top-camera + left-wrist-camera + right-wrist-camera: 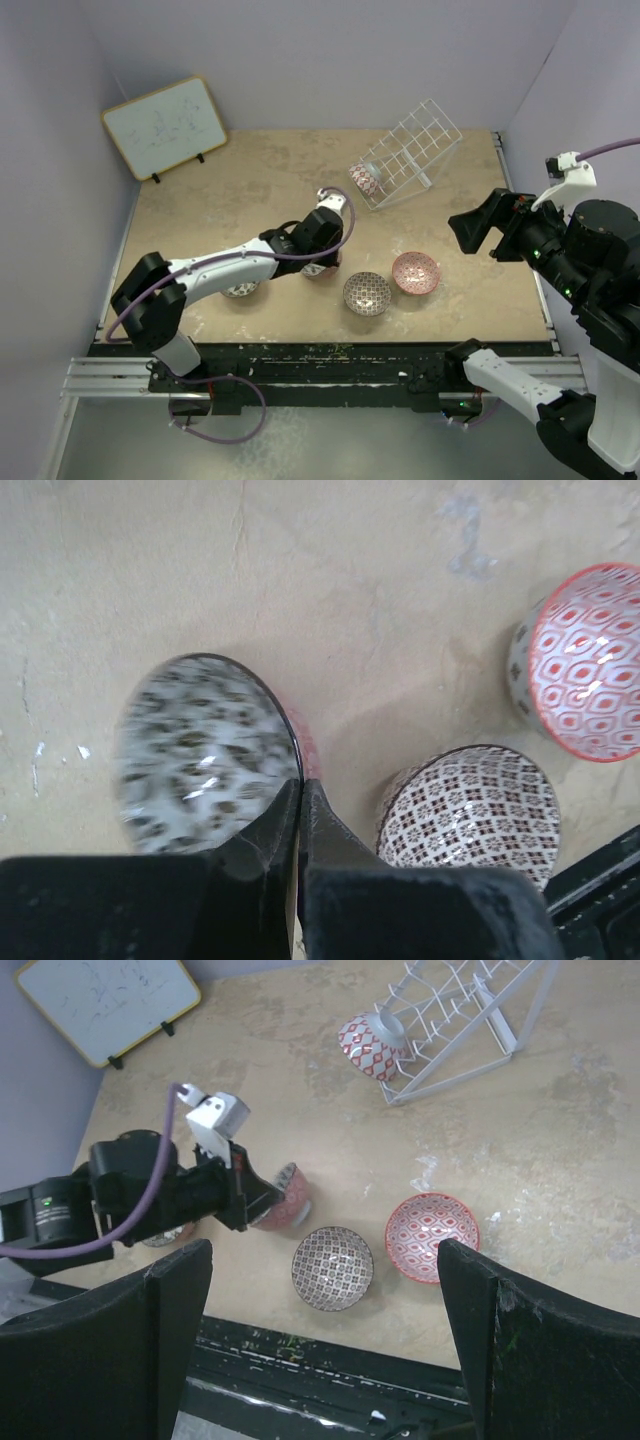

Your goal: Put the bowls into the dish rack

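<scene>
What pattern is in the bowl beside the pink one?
A brown lattice bowl, clearest in left wrist view.

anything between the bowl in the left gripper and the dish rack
Nothing visible stands on the table between the held bowl and the dish rack. One red-patterned bowl already sits at the rack's left end, so that spot is taken.

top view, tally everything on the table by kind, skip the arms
bowls: 5
dish rack: 1
whiteboard: 1
total: 7
</scene>
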You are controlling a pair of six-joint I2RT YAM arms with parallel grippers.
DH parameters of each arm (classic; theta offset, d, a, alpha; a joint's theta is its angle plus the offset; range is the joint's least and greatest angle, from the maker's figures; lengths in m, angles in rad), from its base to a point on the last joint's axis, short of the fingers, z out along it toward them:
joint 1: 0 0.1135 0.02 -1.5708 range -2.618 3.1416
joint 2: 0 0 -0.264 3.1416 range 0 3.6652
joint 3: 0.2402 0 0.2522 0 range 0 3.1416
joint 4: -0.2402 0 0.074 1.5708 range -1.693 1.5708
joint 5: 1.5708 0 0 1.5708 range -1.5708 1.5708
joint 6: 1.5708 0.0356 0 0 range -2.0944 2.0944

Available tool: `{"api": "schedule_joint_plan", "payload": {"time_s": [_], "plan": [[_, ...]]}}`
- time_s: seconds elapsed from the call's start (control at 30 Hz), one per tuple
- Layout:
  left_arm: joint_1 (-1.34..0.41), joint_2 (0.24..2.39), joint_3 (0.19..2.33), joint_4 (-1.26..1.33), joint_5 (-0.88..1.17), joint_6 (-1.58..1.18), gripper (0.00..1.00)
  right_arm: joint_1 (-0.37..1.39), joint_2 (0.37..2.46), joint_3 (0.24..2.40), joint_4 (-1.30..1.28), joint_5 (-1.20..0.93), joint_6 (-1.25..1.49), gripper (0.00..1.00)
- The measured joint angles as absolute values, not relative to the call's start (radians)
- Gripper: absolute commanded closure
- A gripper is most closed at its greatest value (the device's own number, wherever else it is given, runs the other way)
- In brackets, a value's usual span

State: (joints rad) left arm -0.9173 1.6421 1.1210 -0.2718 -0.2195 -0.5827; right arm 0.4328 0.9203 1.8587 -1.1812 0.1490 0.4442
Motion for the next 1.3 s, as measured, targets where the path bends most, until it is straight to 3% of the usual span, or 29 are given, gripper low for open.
{"api": "schedule_joint_plan", "payload": {"time_s": [0.6, 0.8, 1.0, 1.13, 1.3], "plan": [[-0.797, 1.545, 1.122, -0.005, -0.070, -0.640, 0.99, 0.433, 0.923, 1.892, -1.187, 0.173, 0.447, 0.04], [-0.797, 1.556, 1.114, 0.059, 0.113, -0.549, 0.61, 0.433, 0.923, 1.892, -1.195, 0.173, 0.450, 0.04], [-0.799, 1.594, 1.126, 0.068, 0.340, -0.386, 0.43, 0.433, 0.923, 1.881, -1.194, 0.173, 0.450, 0.04], [-0.799, 1.676, 1.193, -0.009, 0.418, -0.274, 0.24, 0.433, 0.922, 1.873, -1.195, 0.172, 0.450, 0.04], [-0.821, 1.739, 1.267, -0.105, 0.441, -0.137, 0.16, 0.433, 0.915, 1.867, -1.195, 0.173, 0.450, 0.04]]}}
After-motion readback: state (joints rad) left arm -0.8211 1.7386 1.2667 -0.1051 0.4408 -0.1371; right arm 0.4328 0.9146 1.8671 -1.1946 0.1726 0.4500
